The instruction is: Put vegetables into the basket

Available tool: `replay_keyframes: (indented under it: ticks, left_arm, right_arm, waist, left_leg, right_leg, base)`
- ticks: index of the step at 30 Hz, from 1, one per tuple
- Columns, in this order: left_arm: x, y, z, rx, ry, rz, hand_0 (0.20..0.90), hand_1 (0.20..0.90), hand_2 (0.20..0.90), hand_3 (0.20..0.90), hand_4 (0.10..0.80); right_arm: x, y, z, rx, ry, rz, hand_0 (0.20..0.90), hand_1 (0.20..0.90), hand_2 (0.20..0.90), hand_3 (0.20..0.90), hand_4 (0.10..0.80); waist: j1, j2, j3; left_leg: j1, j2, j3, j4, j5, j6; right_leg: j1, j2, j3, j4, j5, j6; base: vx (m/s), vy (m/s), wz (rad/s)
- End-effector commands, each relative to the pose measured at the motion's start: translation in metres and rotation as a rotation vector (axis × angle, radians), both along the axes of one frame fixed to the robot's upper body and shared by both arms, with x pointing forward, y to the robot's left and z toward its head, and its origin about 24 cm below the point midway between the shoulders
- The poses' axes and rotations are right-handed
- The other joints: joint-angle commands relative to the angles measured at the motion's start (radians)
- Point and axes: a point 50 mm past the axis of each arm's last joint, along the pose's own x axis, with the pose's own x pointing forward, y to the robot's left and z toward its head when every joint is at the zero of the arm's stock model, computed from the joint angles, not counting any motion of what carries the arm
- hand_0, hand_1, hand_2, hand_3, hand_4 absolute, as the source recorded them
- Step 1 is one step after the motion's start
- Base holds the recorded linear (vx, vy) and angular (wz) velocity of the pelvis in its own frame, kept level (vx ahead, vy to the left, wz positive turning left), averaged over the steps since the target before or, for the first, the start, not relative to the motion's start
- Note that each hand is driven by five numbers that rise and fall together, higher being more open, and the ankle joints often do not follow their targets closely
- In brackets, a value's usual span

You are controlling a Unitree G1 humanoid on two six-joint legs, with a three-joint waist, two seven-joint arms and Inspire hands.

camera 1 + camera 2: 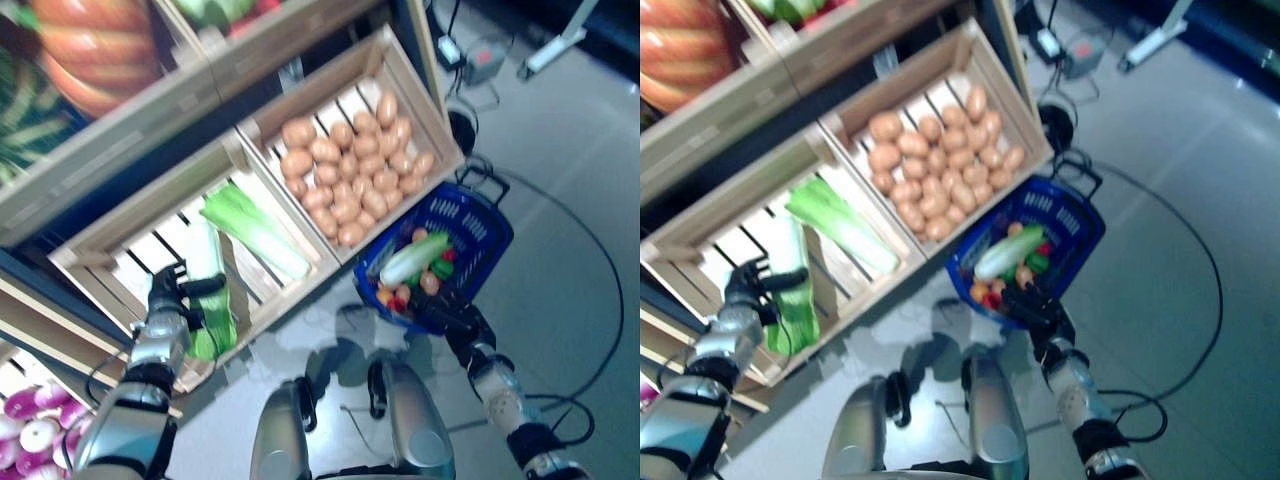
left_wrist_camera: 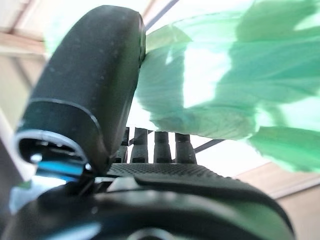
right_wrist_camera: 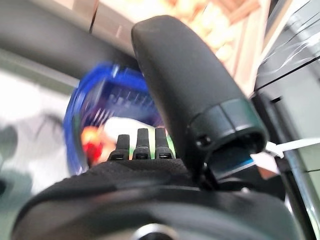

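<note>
The blue plastic basket (image 1: 487, 213) stands on the floor by the stand's lower right corner. It holds a long white-and-green vegetable (image 1: 414, 258) and small red, orange and green ones. My right hand (image 1: 447, 318) is just at the basket's near rim with its fingers straight; it also shows in the right wrist view (image 3: 190, 100). My left hand (image 1: 168, 300) is in the left wooden crate (image 1: 95, 255), gripping a green leafy vegetable (image 1: 212, 295) that also shows in the left wrist view (image 2: 225, 85). Its fingers (image 2: 155, 147) reach under the leaves.
A second slatted wooden crate (image 1: 425, 95) sits right above the basket. More shelves rise behind the crates. A grey box (image 1: 485, 60) and a white stand leg (image 1: 555, 45) are on the grey floor at the far right.
</note>
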Motion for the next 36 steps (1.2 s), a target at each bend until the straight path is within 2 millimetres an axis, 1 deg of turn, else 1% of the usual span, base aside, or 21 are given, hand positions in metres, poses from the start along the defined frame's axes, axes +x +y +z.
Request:
replay_keyframes:
  ticks: [1,3,6,9,11,14,15,16,19,20,21,22,26,28,31,36]
  left_arm:
    - [-0.006,0.006,0.012,0.116,-0.128,0.005,0.3,0.3,0.3,0.3,0.4]
    - [-0.013,-0.002,0.006,0.119,-0.163,-0.005,0.3,0.3,0.3,0.3,0.4]
    - [-0.019,-0.013,0.004,0.142,-0.203,-0.063,0.3,0.3,0.3,0.3,0.4]
    - [-0.028,-0.027,0.001,0.166,-0.238,-0.152,0.3,0.3,0.3,0.3,0.4]
    - [-0.034,-0.032,0.003,0.192,-0.267,-0.2,0.3,0.3,0.3,0.3,0.4]
    - [-0.04,-0.04,0.014,0.217,-0.324,-0.288,0.3,0.3,0.3,0.3,0.4]
    - [-0.039,-0.044,0.019,0.233,-0.348,-0.327,0.3,0.3,0.3,0.3,0.4]
    - [-0.037,-0.054,0.029,0.232,-0.389,-0.385,0.3,0.3,0.3,0.3,0.4]
    - [-0.032,-0.073,0.046,0.267,-0.468,-0.518,0.3,0.3,0.3,0.3,0.4]
    - [-0.031,-0.075,0.047,0.269,-0.472,-0.525,0.3,0.3,0.3,0.3,0.4]
    - [-0.029,-0.082,0.054,0.284,-0.504,-0.576,0.3,0.3,0.3,0.3,0.4]
    - [-0.025,-0.094,0.063,0.316,-0.542,-0.648,0.3,0.3,0.3,0.3,0.4]
    - [-0.019,-0.118,0.078,0.417,-0.625,-0.794,0.3,0.3,0.3,0.3,0.4]
    - [-0.018,-0.123,0.081,0.43,-0.64,-0.828,0.3,0.3,0.3,0.3,0.4]
    - [-0.013,-0.141,0.087,0.458,-0.674,-0.919,0.3,0.3,0.3,0.3,0.4]
    - [-0.009,-0.158,0.092,0.459,-0.693,-1.01,0.3,0.3,0.3,0.3,0.4]
  right_arm:
    - [0.004,0.014,0.019,0.0,-0.172,0.013,0.9,0.9,0.9,0.9,0.8]
    - [0.004,0.021,0.025,0.021,-0.221,0.045,0.9,0.9,0.9,0.9,0.8]
    - [0.004,0.029,0.033,0.023,-0.287,0.105,0.9,0.9,0.9,0.9,0.8]
    - [0.005,0.031,0.045,0.068,-0.384,0.115,0.9,0.9,0.9,0.9,0.8]
    - [0.005,0.034,0.049,0.088,-0.409,0.121,0.9,0.9,0.9,0.9,0.8]
    - [0.006,0.036,0.054,0.123,-0.458,0.136,0.9,0.9,0.9,0.9,0.8]
    - [0.007,0.037,0.058,0.13,-0.482,0.142,0.9,0.9,0.9,0.9,0.8]
    - [0.01,0.041,0.066,0.14,-0.522,0.152,0.9,0.9,0.9,0.9,0.8]
    - [0.016,0.043,0.077,0.145,-0.574,0.167,0.9,0.9,0.9,0.9,0.8]
    - [0.016,0.042,0.077,0.146,-0.576,0.167,0.9,0.9,0.9,0.9,0.8]
    - [0.019,0.043,0.082,0.156,-0.595,0.183,0.9,0.9,0.9,0.9,0.8]
    - [0.024,0.044,0.086,0.174,-0.605,0.191,0.9,0.9,0.9,0.9,0.8]
    - [0.033,0.052,0.093,0.264,-0.617,0.227,0.9,0.9,0.9,0.9,0.8]
    - [0.035,0.055,0.093,0.292,-0.618,0.234,0.9,0.9,0.9,0.9,0.8]
    - [0.039,0.068,0.095,0.33,-0.612,0.251,0.9,0.9,0.9,0.9,0.8]
    - [0.045,0.073,0.098,0.347,-0.6,0.247,0.9,0.9,0.9,0.9,0.8]
  waist:
    - [0.027,0.004,-0.162]
    - [0.034,0.011,-0.195]
    - [0.046,0.016,-0.219]
    - [0.067,0.018,-0.237]
    - [0.08,0.018,-0.246]
    - [0.105,0.016,-0.261]
    - [0.113,0.015,-0.267]
    - [0.125,0.011,-0.273]
    - [0.142,0.004,-0.279]
    - [0.143,0.004,-0.279]
    - [0.147,0.001,-0.282]
    - [0.153,-0.005,-0.288]
    - [0.159,-0.014,-0.299]
    - [0.159,-0.016,-0.302]
    - [0.149,-0.02,-0.307]
    - [0.142,-0.022,-0.31]
  left_leg:
    - [0.061,-0.041,-0.013,-0.17,0.168,0.034]
    - [0.127,-0.055,-0.014,-0.276,0.209,0.029]
    - [0.185,-0.075,-0.015,-0.37,0.239,0.023]
    - [0.226,-0.082,-0.024,-0.437,0.257,0.022]
    - [0.246,-0.084,-0.03,-0.475,0.268,0.024]
    - [0.277,-0.086,-0.051,-0.55,0.293,0.027]
    - [0.285,-0.086,-0.061,-0.575,0.302,0.027]
    - [0.297,-0.087,-0.077,-0.609,0.316,0.029]
    - [0.31,-0.086,-0.092,-0.647,0.327,0.032]
    - [0.311,-0.086,-0.093,-0.648,0.327,0.032]
    - [0.311,-0.087,-0.097,-0.653,0.328,0.033]
    - [0.312,-0.087,-0.098,-0.656,0.325,0.035]
    - [0.32,-0.083,-0.085,-0.656,0.316,0.038]
    - [0.323,-0.082,-0.081,-0.656,0.314,0.039]
    - [0.331,-0.081,-0.071,-0.656,0.306,0.043]
    - [0.342,-0.081,-0.061,-0.656,0.299,0.047]
  right_leg:
    - [0.132,-0.039,-0.001,-0.27,0.215,0.017]
    - [0.212,-0.027,-0.014,-0.392,0.253,0.023]
    - [0.292,-0.018,-0.026,-0.516,0.29,0.033]
    - [0.347,-0.011,-0.036,-0.597,0.323,0.038]
    - [0.369,-0.01,-0.042,-0.632,0.341,0.042]
    - [0.403,-0.002,-0.046,-0.696,0.37,0.048]
    - [0.412,0.0,-0.047,-0.716,0.381,0.051]
    - [0.422,0.006,-0.046,-0.741,0.395,0.055]
    - [0.437,0.014,-0.053,-0.779,0.415,0.058]
    - [0.439,0.015,-0.053,-0.783,0.417,0.058]
    - [0.437,0.017,-0.051,-0.79,0.422,0.059]
    - [0.435,0.019,-0.05,-0.796,0.426,0.06]
    - [0.434,0.021,-0.046,-0.796,0.431,0.063]
    - [0.435,0.021,-0.045,-0.796,0.432,0.064]
    - [0.437,0.023,-0.037,-0.796,0.432,0.067]
    - [0.442,0.024,-0.03,-0.796,0.432,0.069]
  base:
    - [0.177,-0.048,0.1]
    - [0.137,-0.044,0.01]
    - [0.068,-0.053,0.01]
    - [0.045,-0.072,0.18]
    - [0.038,-0.062,0.09]
    - [0.043,-0.068,0.12]
    - [0.052,-0.105,0.08]
    - [0.04,-0.103,0.15]
    - [0.024,-0.08,0.22]
    - [0.007,-0.053,0.17]
    - [0.005,-0.06,0.22]
    - [0.013,-0.07,0.22]
    - [0.037,-0.05,0.01]
    - [0.039,-0.03,-0.03]
    - [0.035,-0.021,-0.07]
    - [0.022,-0.005,-0.11]
